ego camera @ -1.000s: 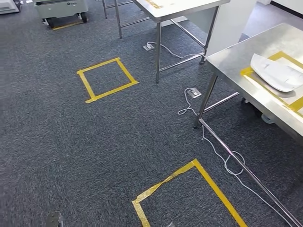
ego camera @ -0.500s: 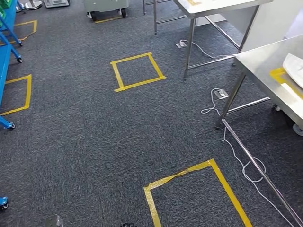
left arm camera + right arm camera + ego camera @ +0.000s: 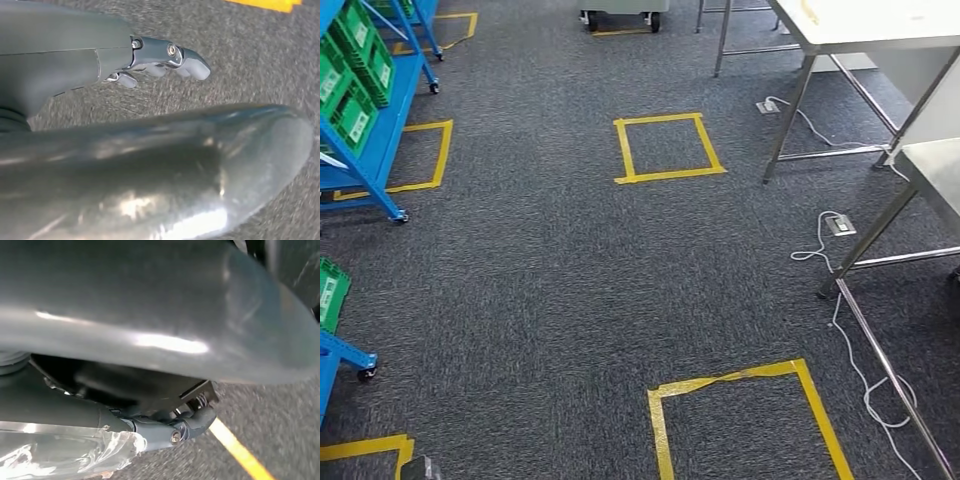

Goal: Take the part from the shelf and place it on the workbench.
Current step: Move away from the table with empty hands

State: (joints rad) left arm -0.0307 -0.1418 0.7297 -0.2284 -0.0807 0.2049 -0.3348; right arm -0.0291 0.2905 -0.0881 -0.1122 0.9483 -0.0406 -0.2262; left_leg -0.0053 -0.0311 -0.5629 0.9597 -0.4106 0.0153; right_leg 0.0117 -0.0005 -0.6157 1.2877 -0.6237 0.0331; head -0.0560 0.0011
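A: What does the head view give you?

B: Dark carpet [image 3: 546,290] with yellow tape squares [image 3: 669,148]. A blue shelf [image 3: 384,140] on castors stands at the left, holding green bins [image 3: 354,75]. Steel tables [image 3: 863,20] stand at the right, with white cables [image 3: 848,320] trailing under them. A corner of the workbench [image 3: 935,170] shows at the right edge. I can't make out the part anywhere, neither in the bins nor on the bench corner.

A: And the wrists?

B: The left wrist view shows the left hand [image 3: 113,60] above the carpet, fingers [image 3: 188,62] stretched out and slightly apart, nothing in them: released. A strip of yellow tape shows beyond it.

A: The right hand?

B: The right hand [image 3: 177,427] sits behind its grey cover, with one dark finger [image 3: 196,420] above a yellow tape line [image 3: 241,452]. Crinkled clear plastic [image 3: 68,450] wraps the arm nearby. Whether that hand is released or clenched, I cannot tell.
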